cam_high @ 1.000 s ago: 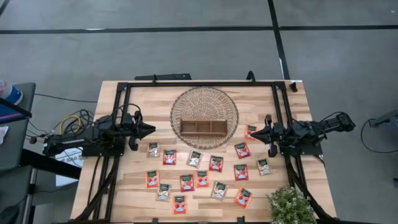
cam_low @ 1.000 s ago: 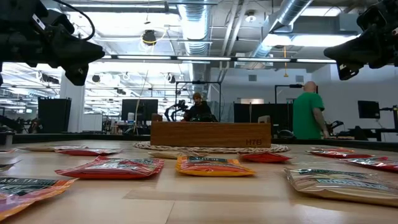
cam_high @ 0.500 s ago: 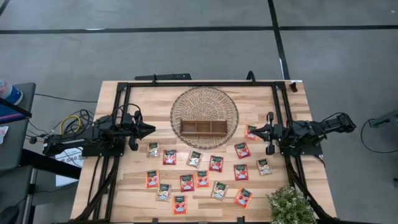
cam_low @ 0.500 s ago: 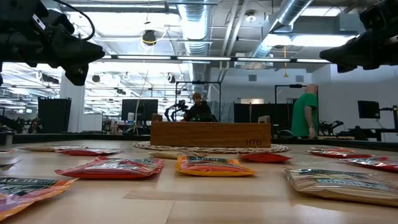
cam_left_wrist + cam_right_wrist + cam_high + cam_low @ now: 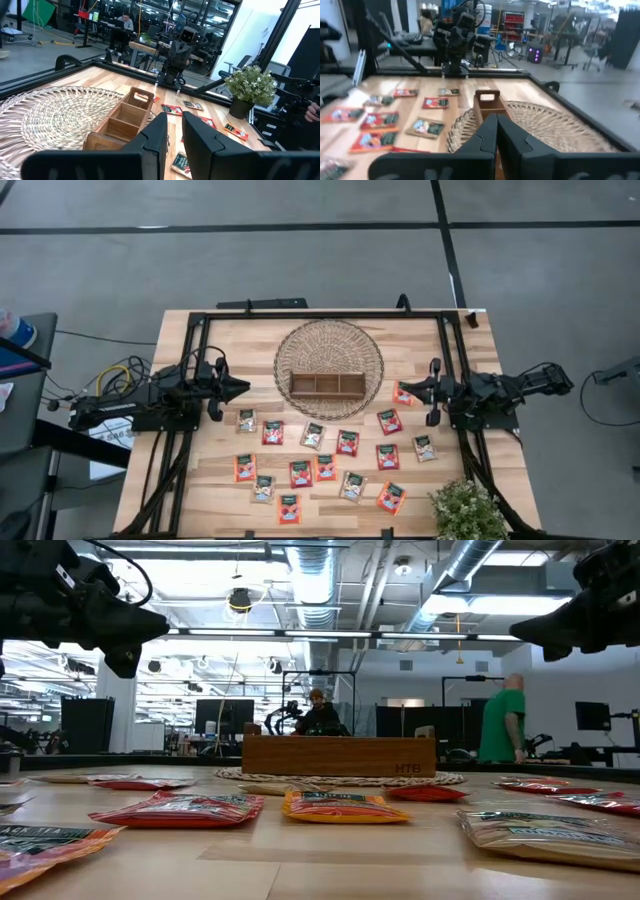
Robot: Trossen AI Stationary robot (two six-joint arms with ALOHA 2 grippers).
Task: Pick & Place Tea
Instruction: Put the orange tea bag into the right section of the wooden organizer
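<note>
- The round wicker basket [image 5: 329, 358] lies on the wooden table [image 5: 230, 340], toward its far edge and midway across it; everything below is placed from this basket.
- A brown wooden three-compartment tray [image 5: 328, 384] sits on the basket, on the part nearest the sachets. All three compartments look empty from above.
- The tea sachets [image 5: 347, 442] lie flat on the bare table on the near side of the basket, spread in loose rows, none of them in the basket or the tray.
- They are red, orange, or pale with dark-green tops; a red one [image 5: 273, 432] and a pale one [image 5: 313, 435] lie closest to the basket's near rim.
- One orange sachet [image 5: 402, 393] lies off the basket's right side, just beside the right gripper's tip.
- The left gripper [image 5: 241, 387] hangs above the table just off the basket's left rim, pointing at the basket. Its fingers [image 5: 200, 140] stand a narrow slit apart with nothing between them.
- The right gripper [image 5: 407, 387] hangs off the basket's right rim, pointing back at the basket. Its fingers [image 5: 485, 137] are pressed together and carry nothing.
- In the low view both arms show only as dark shapes high above the table top, and the tray [image 5: 339, 755] stands level behind the nearest sachets [image 5: 345, 806].
- A small potted plant [image 5: 467, 510] stands at the table's near right corner, well apart from the basket.
- Beyond the table, a person in a green top [image 5: 499, 723] stands in the room, behind and to the right of the tray.
</note>
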